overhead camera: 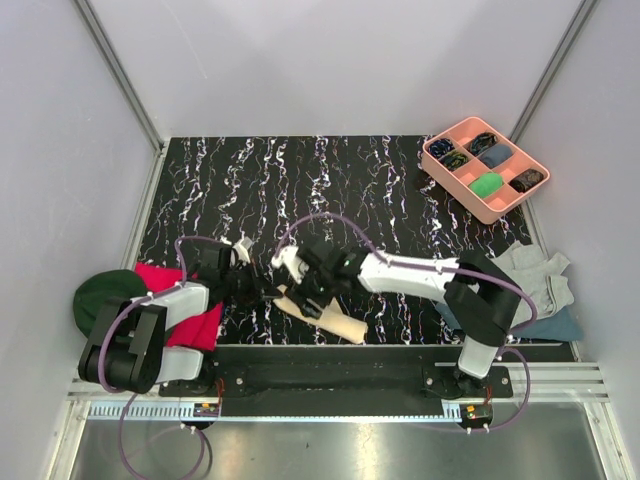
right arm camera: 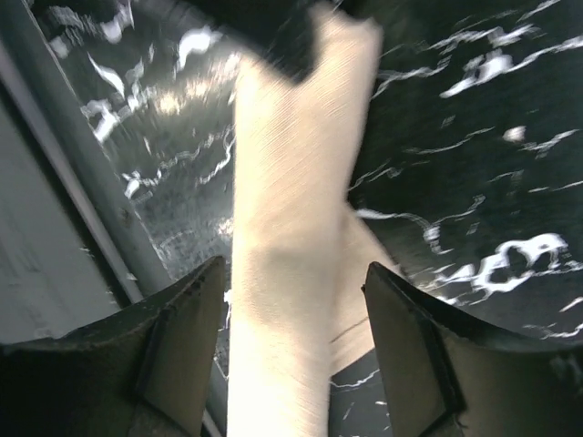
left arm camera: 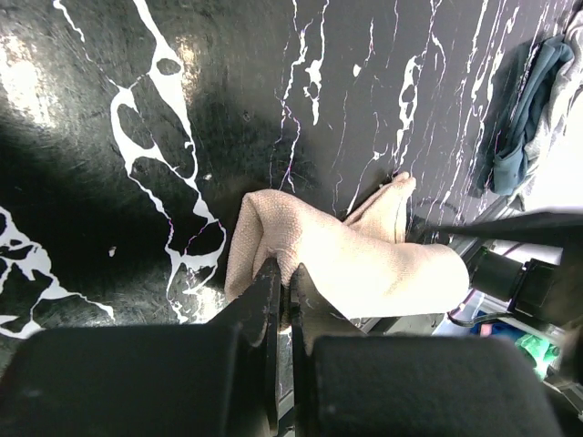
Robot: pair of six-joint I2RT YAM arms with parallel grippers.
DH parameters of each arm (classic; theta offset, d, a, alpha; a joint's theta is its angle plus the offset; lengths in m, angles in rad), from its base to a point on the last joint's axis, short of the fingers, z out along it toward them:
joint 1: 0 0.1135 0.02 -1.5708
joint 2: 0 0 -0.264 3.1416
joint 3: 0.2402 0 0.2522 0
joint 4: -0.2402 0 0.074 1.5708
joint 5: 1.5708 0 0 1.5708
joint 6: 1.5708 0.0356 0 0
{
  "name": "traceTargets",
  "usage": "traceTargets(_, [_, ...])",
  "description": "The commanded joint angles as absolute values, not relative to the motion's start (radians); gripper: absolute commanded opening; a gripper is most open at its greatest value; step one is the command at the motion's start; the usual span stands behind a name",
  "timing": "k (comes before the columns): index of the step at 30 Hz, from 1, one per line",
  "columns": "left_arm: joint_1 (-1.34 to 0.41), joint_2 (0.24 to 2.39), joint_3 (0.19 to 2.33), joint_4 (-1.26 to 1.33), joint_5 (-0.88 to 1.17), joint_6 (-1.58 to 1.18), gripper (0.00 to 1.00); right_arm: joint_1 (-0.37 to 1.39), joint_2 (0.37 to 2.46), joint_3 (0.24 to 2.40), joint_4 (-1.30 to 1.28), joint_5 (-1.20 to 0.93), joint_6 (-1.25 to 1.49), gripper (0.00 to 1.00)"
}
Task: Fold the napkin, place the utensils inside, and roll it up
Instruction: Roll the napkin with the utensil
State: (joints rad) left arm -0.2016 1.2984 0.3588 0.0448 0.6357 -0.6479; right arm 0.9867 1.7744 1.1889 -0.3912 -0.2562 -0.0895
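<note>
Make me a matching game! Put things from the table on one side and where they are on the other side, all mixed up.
Things:
1. napkin
2. pink tray
3. red cloth
4. grey cloth

Places:
A. on the left side, beside the left arm
B. in the far right corner of the table
C. rolled up near the front edge, in the middle
D. crumpled on the right side, beside the right arm

Right pairs: 1-C, 2-B, 3-A, 4-D
</note>
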Motion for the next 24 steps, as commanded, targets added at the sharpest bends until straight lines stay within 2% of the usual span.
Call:
traceTargets(1, [-0.198, 1.318, 0.388, 0.035, 0.632, -0.634, 0.0, 1.112, 1.72, 1.126, -0.315, 0.066, -0.153, 0.72])
traceTargets(7, [-0.198, 1.322, 0.396, 0.028, 0.627, -0.632, 0.0, 1.19, 1.767, 1.118, -0.298, 0.153, -0.167, 0.73])
traceTargets(9, [-0.196, 1.324, 0.399, 0.023, 0.629, -0.629, 0.0, 1.197, 1.796, 1.123, -0.301, 0.169, -0.166, 0.7])
traceTargets(14, [-0.193, 1.318, 0.406, 0.014, 0.63, -0.621, 0.0, 1.195, 1.861, 1.14, -0.337, 0.196, -0.15, 0.49])
traceTargets(17, [-0.192, 1.31, 0.41, 0.015, 0.63, -0.621, 0.0, 1.18, 1.879, 1.146, -0.362, 0.152, -0.134, 0.46])
traceTargets(19, [-0.192, 1.302, 0.413, 0.015, 0.635, -0.62, 0.06, 1.155, 1.881, 1.141, -0.368, 0.075, -0.121, 0.42])
traceTargets(21, [-0.189, 1.286, 0.417, 0.012, 0.638, -0.615, 0.24, 1.114, 1.876, 1.137, -0.374, -0.053, -0.1, 0.38])
traceTargets(24, [-0.184, 1.244, 0.425, 0.003, 0.624, -0.606, 0.35, 1.065, 1.868, 1.131, -0.374, -0.274, -0.081, 0.35])
